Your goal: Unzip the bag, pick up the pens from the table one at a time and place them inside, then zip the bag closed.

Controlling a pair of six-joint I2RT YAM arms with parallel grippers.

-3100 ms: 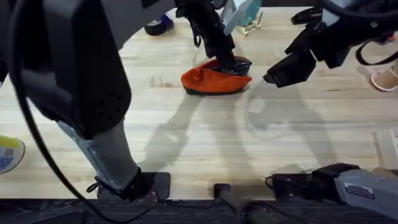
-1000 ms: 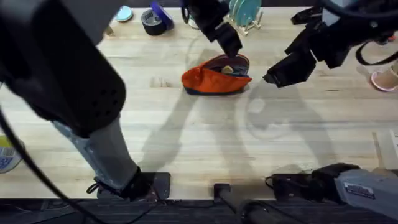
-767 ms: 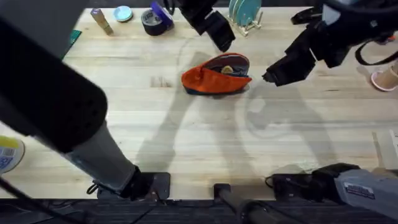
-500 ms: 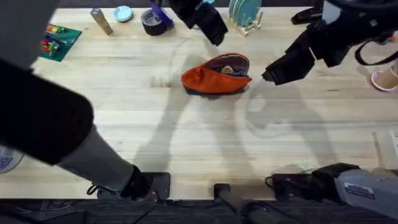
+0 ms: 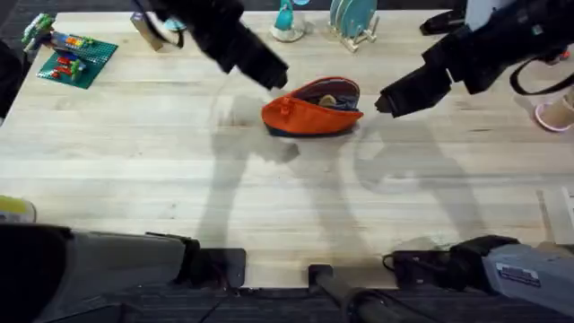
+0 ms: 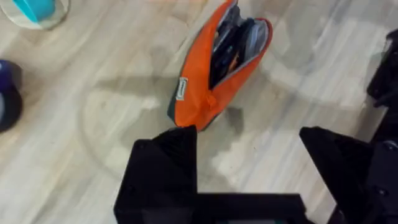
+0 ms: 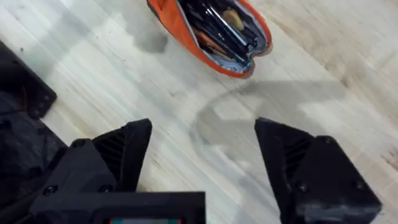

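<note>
Orange bag (image 5: 309, 112) unzipped on table (image 5: 269, 206), pens (image 7: 217, 28) inside, count unclear, both grippers' jaws wide apart, empty.

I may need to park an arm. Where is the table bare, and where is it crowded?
Bare: the broad near stretch of the table between the bag and the arm bases. Crowded: the far edge, with the brick plate and teal rack, and both sides of the bag, flanked by the left gripper and right gripper.

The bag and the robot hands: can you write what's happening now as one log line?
bag: unzipped, on table | pens: inside bag | left gripper: open, empty | right gripper: open, empty | zipping: not yet done
</note>
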